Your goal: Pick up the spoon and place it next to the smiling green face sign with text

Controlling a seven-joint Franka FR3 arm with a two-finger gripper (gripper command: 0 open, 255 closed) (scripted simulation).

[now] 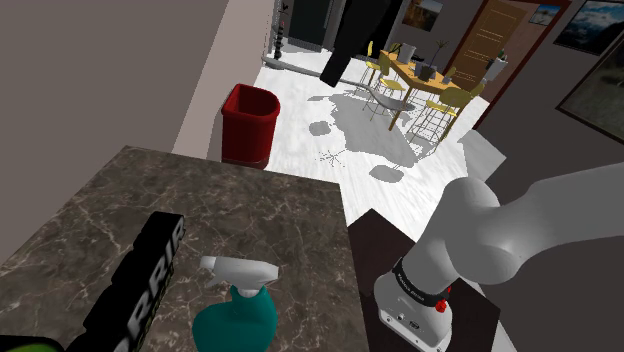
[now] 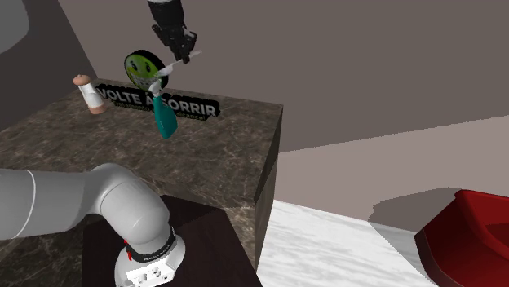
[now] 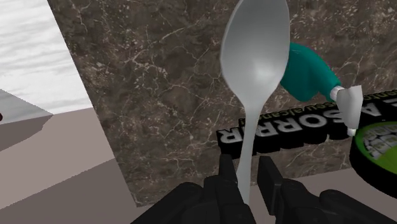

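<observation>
While the jaws clasp the spoon (image 3: pixel 254 57) by its handle, it hangs above the counter (image 3: pixel 159 83).

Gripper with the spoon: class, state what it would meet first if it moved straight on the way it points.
Probably the dark veined countertop, close beside the teal spray bottle; the spoon in the gripper would touch first. Depth is unclear.

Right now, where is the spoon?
The spoon is clasped by its handle in the gripper; in the second exterior view it hangs over the spray bottle, by the green face sign.
</observation>
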